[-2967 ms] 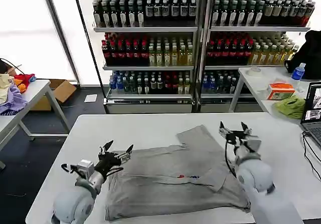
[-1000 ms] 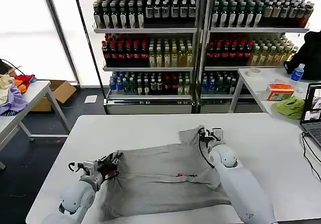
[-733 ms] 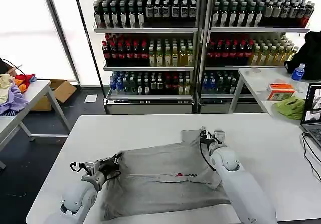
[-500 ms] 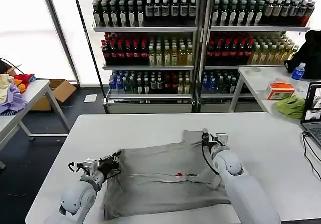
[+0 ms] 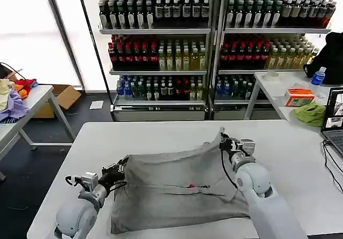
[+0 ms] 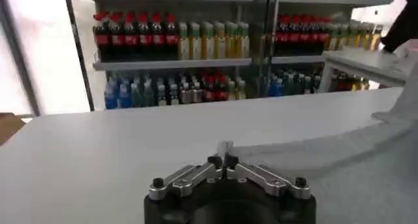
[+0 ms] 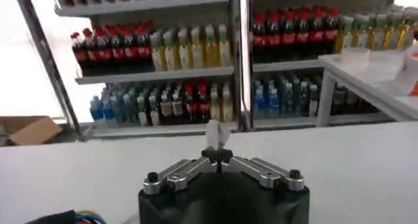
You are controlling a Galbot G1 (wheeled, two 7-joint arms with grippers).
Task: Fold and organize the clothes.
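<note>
A light grey shirt (image 5: 177, 188) lies spread on the white table (image 5: 139, 137), with a small coloured chest print (image 5: 191, 186) near its middle. My left gripper (image 5: 119, 167) is shut on the shirt's left edge; in the left wrist view its tips (image 6: 223, 161) pinch a fold of grey cloth (image 6: 366, 157). At the shirt's far right corner my right gripper (image 5: 224, 141) is shut on the cloth and holds it lifted off the table. The right wrist view has a strip of grey fabric (image 7: 215, 134) standing up from the closed right gripper (image 7: 219, 155).
A side table at the right carries a lime-green cloth (image 5: 311, 113), an orange box (image 5: 299, 97), a water bottle (image 5: 318, 77) and a laptop (image 5: 335, 120). Coloured fabrics (image 5: 12, 104) lie on a table at the left. Shelves of bottles (image 5: 161, 57) stand behind.
Three seconds ago both grippers hung open above the shirt; they have since shut on its edges. Over the last second the right gripper has moved right and up, lifting the far corner.
</note>
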